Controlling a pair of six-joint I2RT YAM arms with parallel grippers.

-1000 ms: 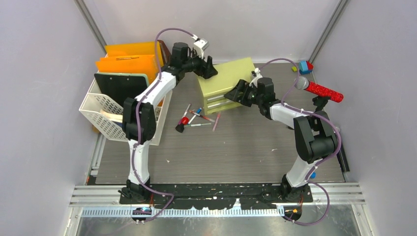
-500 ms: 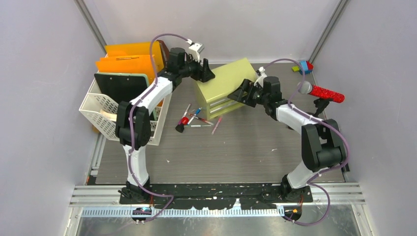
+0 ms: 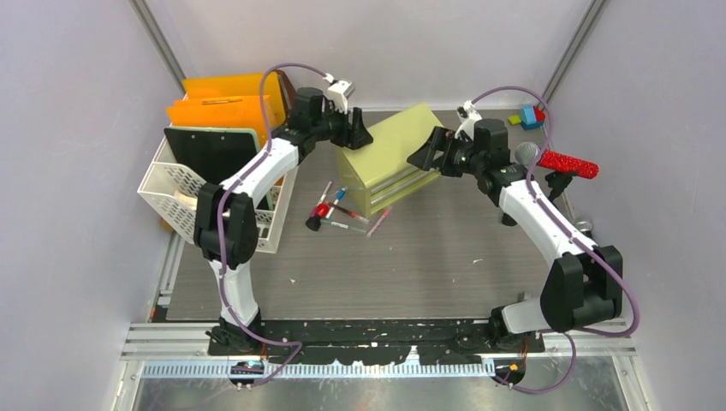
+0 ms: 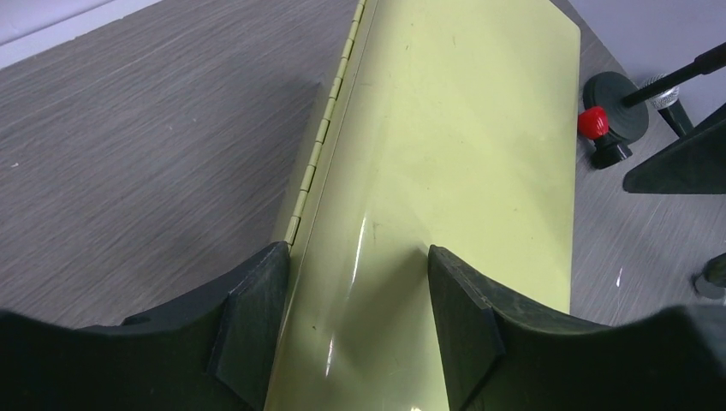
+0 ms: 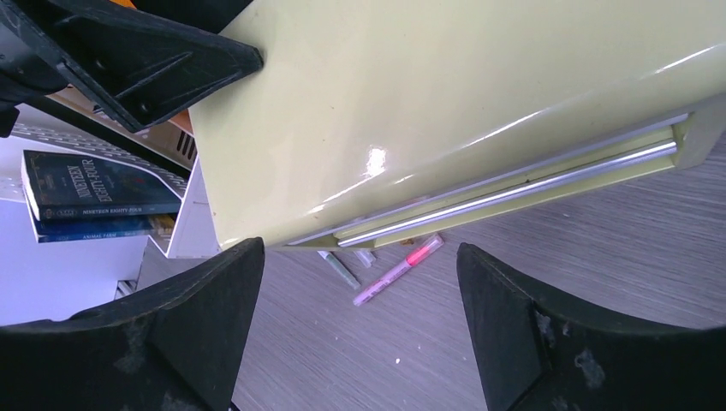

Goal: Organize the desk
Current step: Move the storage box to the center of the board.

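The desk [image 3: 428, 265] is a dark wood-grain top. On its far middle stands a yellow-green drawer cabinet [image 3: 389, 158], turned at an angle. My left gripper [image 3: 360, 135] is at the cabinet's back left corner. In the left wrist view its jaws [image 4: 355, 253] stand apart over the cabinet's top [image 4: 462, 145], one finger along the hinged edge, clamping the cabinet's edge. My right gripper [image 3: 425, 152] is at the cabinet's right end, open wide. In the right wrist view, the right gripper [image 5: 360, 248] has the cabinet [image 5: 445, 86] just beyond its fingertips.
Several pens [image 3: 342, 210] lie in front of the cabinet, a pink one [image 5: 398, 270] nearest. A white basket [image 3: 184, 205] with books [image 5: 94, 197] and orange folders [image 3: 227, 98] stands at left. A red microphone [image 3: 565, 163] on a stand and small blocks [image 3: 532, 116] are at right.
The cabinet has turned and shifted toward the front. The right arm has swung out to the right with its gripper following the cabinet's end. The left jaws have narrowed slightly.
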